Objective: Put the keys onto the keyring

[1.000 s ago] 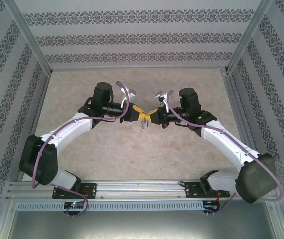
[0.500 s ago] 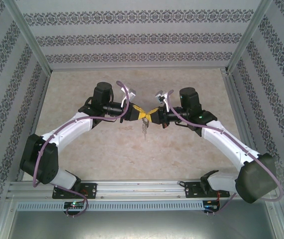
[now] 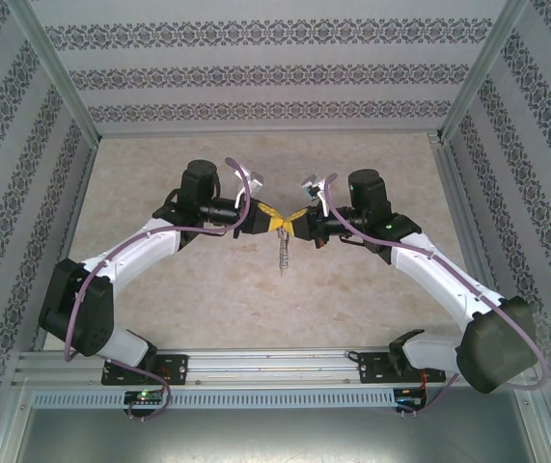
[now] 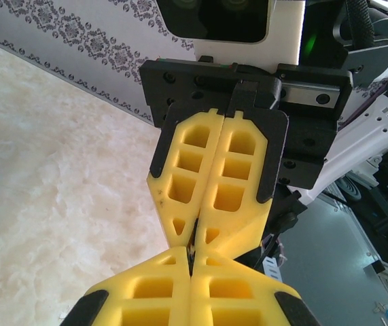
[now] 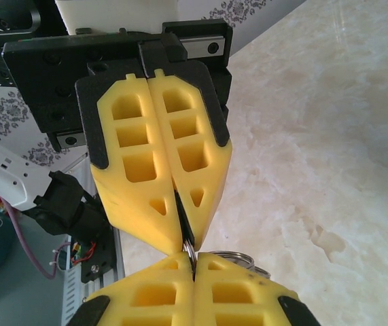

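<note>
Top external: L pincer (image 3: 273,221), R pincer (image 3: 292,222) clamp dangling keyring (image 3: 281,252).

Saw yellow fingers (image 4: 227,183) backed in black on the left gripper (image 4: 189,257) and the right gripper (image 5: 194,261), plus a silver-grey keyring (image 5: 237,256). Saw a cream marbled tabletop (image 3: 207,299), white walls (image 3: 256,92) banded with grey floral print, and white arms (image 3: 140,246) trailing purple cables (image 3: 80,294).

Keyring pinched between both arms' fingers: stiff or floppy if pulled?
Probably floppy: the keyring hangs as a thin jagged strand below the fingers. Likely light, as tip pinches alone hold it. Its thin metal edge could slip.
</note>
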Available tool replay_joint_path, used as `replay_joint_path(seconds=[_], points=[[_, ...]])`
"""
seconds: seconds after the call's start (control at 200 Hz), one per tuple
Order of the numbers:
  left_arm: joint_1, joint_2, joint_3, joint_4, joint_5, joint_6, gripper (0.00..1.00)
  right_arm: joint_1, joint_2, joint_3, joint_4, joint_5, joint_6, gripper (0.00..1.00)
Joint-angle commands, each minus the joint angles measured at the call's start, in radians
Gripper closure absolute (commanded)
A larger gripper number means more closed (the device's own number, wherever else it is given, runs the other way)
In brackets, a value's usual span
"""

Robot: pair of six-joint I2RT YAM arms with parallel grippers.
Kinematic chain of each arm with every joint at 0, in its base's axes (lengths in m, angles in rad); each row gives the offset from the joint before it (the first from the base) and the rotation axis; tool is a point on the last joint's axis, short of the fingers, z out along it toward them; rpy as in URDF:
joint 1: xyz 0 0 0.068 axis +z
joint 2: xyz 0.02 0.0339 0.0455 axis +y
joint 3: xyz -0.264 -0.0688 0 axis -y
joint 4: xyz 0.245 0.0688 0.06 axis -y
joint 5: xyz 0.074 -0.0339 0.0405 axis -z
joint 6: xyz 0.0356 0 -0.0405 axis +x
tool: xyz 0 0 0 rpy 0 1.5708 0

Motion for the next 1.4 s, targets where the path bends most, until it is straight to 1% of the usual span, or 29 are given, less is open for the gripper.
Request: replay_joint_path(seconds=[0.0,0.205,0.225,0.37,0.49,0.55,0.649,0.754,0.899,0.959,1.104,1.154,1.249,1.394], points=[[-0.017,-0.012,-0.02,0.081,0.02,-0.016,1.0,-0.004,0.004,0.031,0.052,-0.005,0.004,1.0],[-0.016,-0.027,-0.043,0.114,-0.005,-0.014,1.0,-0.009,-0.013,0.024,0.06,0.028,0.014,1.0],[-0.016,-0.029,-0.044,0.114,-0.006,-0.013,1.0,-0.011,-0.017,0.023,0.061,0.029,0.016,0.99],[-0.017,-0.034,-0.058,0.126,-0.033,-0.014,1.0,-0.031,-0.072,-0.004,0.085,0.048,0.042,0.74],[-0.016,-0.041,-0.078,0.161,-0.051,-0.027,1.0,-0.056,-0.146,-0.044,0.101,0.062,0.067,0.6],[-0.017,-0.046,-0.089,0.191,-0.054,-0.042,1.0,-0.062,-0.183,-0.066,0.101,0.083,0.076,0.57],[-0.017,-0.056,-0.107,0.243,-0.071,-0.067,1.0,-0.063,-0.233,-0.118,0.126,0.126,0.109,0.56],[-0.017,-0.071,-0.128,0.31,-0.083,-0.098,1.0,-0.055,-0.273,-0.191,0.191,0.206,0.162,0.55],[-0.017,-0.09,-0.138,0.336,-0.107,-0.11,1.0,-0.016,-0.314,-0.282,0.254,0.3,0.198,0.53],[-0.016,-0.102,-0.147,0.34,-0.128,-0.107,1.0,0.016,-0.328,-0.312,0.267,0.36,0.201,0.53],[-0.017,-0.118,-0.174,0.392,-0.152,-0.12,1.0,0.129,-0.359,-0.388,0.324,0.597,0.189,0.5],[-0.016,-0.117,-0.181,0.415,-0.149,-0.135,1.0,0.165,-0.361,-0.404,0.334,0.651,0.183,0.5],[-0.017,-0.113,-0.185,0.437,-0.146,-0.156,1.0,0.204,-0.353,-0.413,0.342,0.695,0.174,0.5],[-0.017,-0.116,-0.187,0.443,-0.146,-0.158,1.0,0.243,-0.32,-0.392,0.336,0.712,0.154,0.5]])
